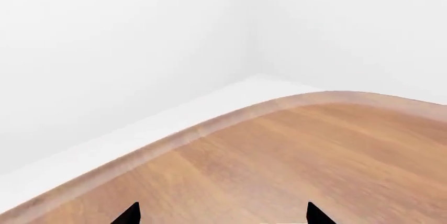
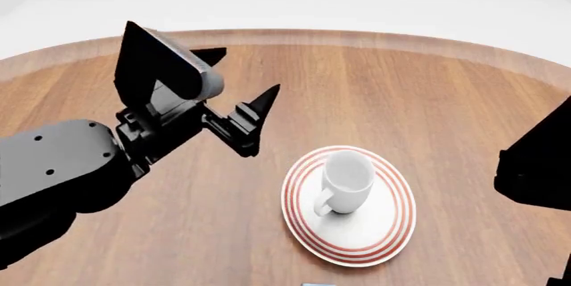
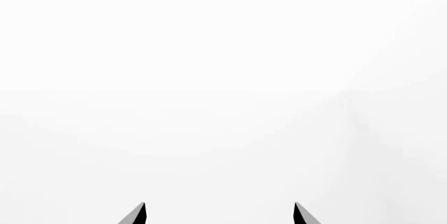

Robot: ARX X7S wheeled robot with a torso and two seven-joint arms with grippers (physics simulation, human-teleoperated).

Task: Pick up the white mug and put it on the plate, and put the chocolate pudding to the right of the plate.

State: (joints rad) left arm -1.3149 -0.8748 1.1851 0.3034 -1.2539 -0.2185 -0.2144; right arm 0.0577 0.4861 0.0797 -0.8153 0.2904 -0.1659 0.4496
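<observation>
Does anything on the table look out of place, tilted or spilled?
Nothing stands out. The white mug stands upright on the plate, and the wooden table shows no spill. The left tool is open above it.

I see the wooden counter (image 2: 428,85) filling most of my head view, its planks running toward twelve o'clock and its paler rounded edge curving across from nine to three. Beyond that edge lies a white floor (image 2: 357,12). My left wrist view shows the same edge against plain white walls (image 1: 125,51) meeting at a corner.
</observation>
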